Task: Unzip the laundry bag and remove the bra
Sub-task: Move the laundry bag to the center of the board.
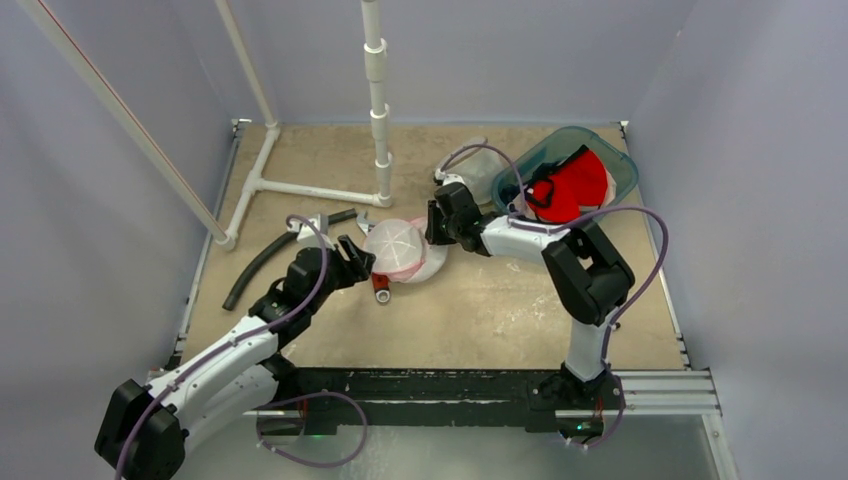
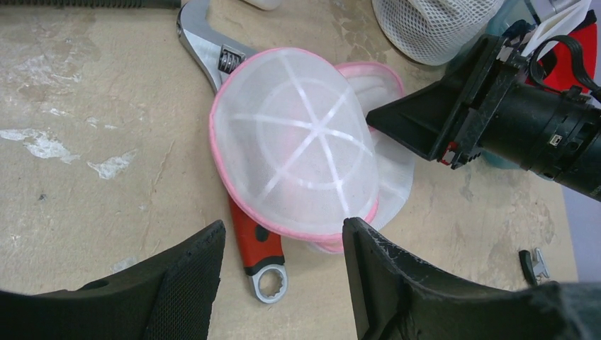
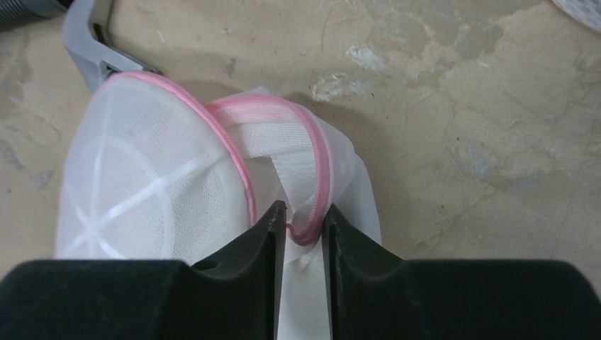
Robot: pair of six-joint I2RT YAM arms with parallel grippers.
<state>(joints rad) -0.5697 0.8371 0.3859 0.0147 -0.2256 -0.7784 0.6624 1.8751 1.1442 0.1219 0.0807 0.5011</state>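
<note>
The laundry bag (image 1: 395, 250) (image 2: 298, 163) (image 3: 142, 184) is a white mesh dome with pink trim, lying on the table with its two halves parted. White fabric (image 3: 280, 142) shows inside the opening; I cannot tell whether it is the bra. My right gripper (image 1: 432, 225) (image 3: 306, 216) reaches in from the right, its jaws narrowed on the pink rim (image 3: 322, 170) of the lower half. The left gripper (image 1: 360, 257) (image 2: 283, 230) stands open just left of the bag, nothing between its fingers.
A wrench with a red handle (image 2: 259, 248) (image 1: 381, 290) lies partly under the bag. A black hose (image 1: 260, 265) and a white pipe frame (image 1: 300, 190) are to the left. A teal bin (image 1: 620, 160) with red clothing and another mesh bag (image 2: 425, 25) sit at the back right.
</note>
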